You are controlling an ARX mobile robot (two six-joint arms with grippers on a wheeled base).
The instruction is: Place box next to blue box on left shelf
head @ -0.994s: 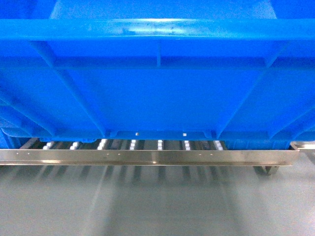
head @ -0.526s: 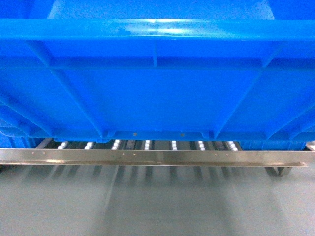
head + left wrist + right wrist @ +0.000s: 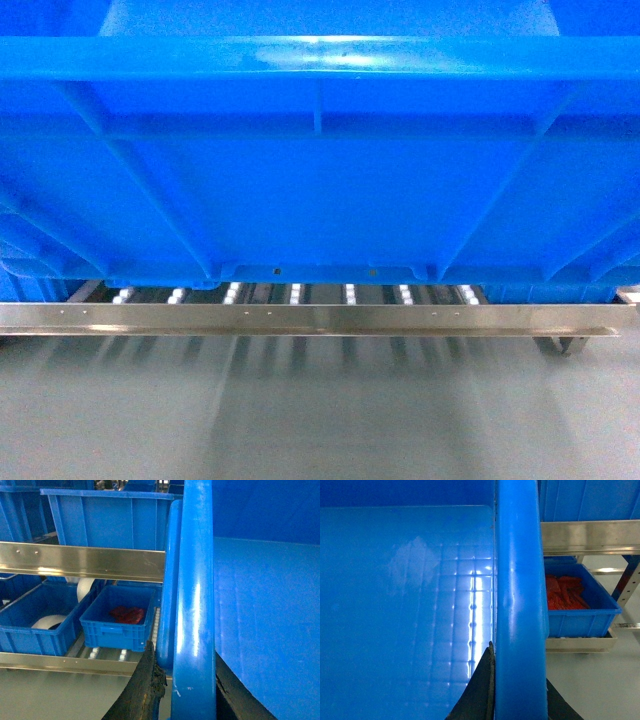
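Observation:
The box, a large bright blue crate, fills the head view with its ribbed near wall. Its lower edge hangs just above the left shelf, a metal rail with white rollers behind it. My left gripper is shut on the box's thick left rim, one dark finger on each side. On the right rim, my right gripper is shut the same way. A smaller blue box holding red items stands on the rollers just left of the carried box.
Another blue bin with a white roll sits further left on the rollers. An upper rail carries more blue crates. A bin of red items rests on a rack to the right. Grey floor lies below the front rail.
In the head view the shelf rail and rollers have shifted slightly to the right. The box stays held by both grippers in the same grip.

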